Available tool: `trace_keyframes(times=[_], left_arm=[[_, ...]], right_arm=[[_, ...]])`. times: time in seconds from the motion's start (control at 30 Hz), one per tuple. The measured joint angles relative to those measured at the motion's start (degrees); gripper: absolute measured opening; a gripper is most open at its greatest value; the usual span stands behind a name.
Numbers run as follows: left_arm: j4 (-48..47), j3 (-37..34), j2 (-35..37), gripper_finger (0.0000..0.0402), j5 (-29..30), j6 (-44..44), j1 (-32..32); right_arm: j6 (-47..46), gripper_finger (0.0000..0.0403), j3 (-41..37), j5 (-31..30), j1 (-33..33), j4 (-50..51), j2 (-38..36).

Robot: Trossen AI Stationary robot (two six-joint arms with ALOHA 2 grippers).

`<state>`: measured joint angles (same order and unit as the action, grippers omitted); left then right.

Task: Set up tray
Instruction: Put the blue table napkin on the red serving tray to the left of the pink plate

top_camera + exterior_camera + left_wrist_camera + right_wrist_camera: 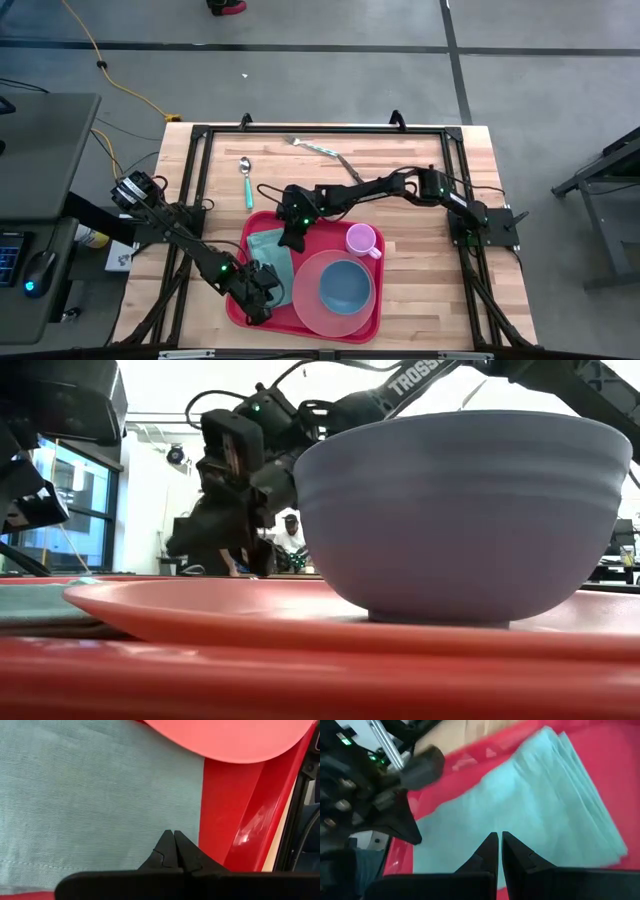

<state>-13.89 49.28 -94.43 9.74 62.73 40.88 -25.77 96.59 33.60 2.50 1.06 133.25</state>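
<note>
Both arms crowd one folded green napkin on the red tray, which sits at the worktop's near edge. The left end effector and right end effector each show fingers pressed together above the cloth. Working this close, the arms risk clashing or dragging the napkin askew. The pink plate with its blue bowl and the pink cup hem in the right; open wood lies beyond, by the spoon and fork.

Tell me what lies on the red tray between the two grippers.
In the high view, a folded pale green cloth napkin lies on the large red plastic tray, between the left gripper and right gripper; both hang over it, fingers shut.
</note>
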Motion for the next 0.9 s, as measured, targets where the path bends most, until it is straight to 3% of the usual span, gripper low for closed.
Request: trace_keyframes(times=[0.27,0.9], left_arm=[[-3.78,0.07,-0.91,0.0008,0.12,0.75,-0.02],[-8.6,0.28,-0.87,0.0008,-2.7,1.67,0.46]], right_arm=[[0.96,0.0,4.52,0.07,-1.05,0.81,0.0],[1.67,0.0,4.62,1.42,-4.98,4.5,2.93]])
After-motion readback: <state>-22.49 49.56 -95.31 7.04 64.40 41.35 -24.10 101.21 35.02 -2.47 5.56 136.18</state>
